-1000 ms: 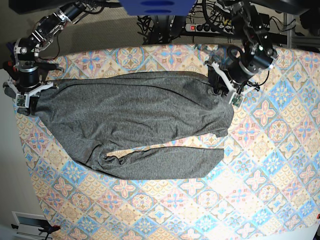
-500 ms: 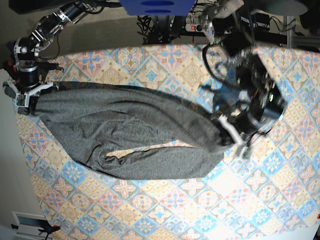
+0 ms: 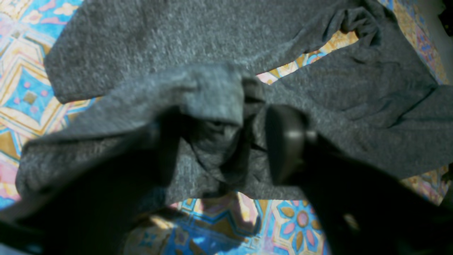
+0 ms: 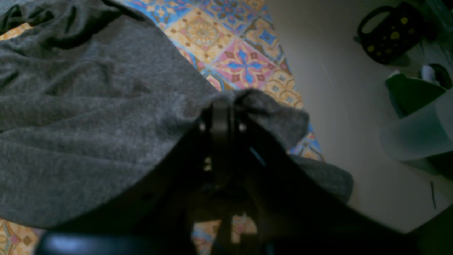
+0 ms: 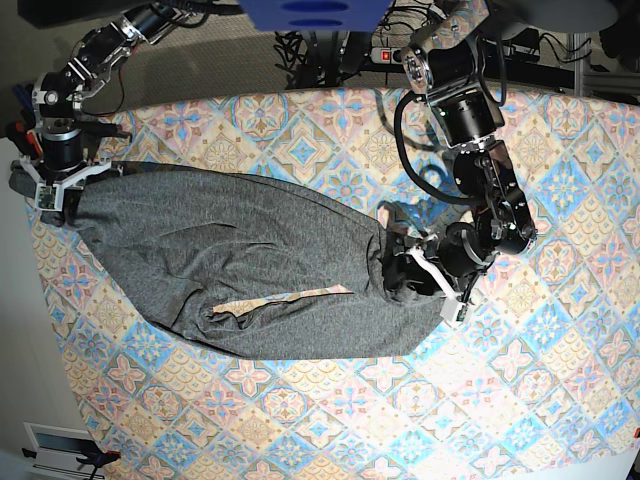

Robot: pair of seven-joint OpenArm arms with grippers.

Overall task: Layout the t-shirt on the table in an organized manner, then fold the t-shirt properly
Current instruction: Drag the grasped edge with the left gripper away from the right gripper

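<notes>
Left gripper (image 3: 226, 141) spread wide over a bunched shirt edge; right gripper (image 4: 220, 117) clenched on the shirt's far end.

The left fingers (image 3: 286, 141) stand apart, with a fold of the shirt (image 5: 240, 260) humped between them but not pinched, low over the table (image 5: 560, 390). In the base view this gripper (image 5: 405, 275) sits at the shirt's crumpled right end. The right gripper (image 5: 55, 200) pinches a tuft of cloth at the table's left edge, some of it hanging over the side. Between the two, the shirt lies stretched and wrinkled across the table, with a narrow slit of tablecloth showing through its lower half.
</notes>
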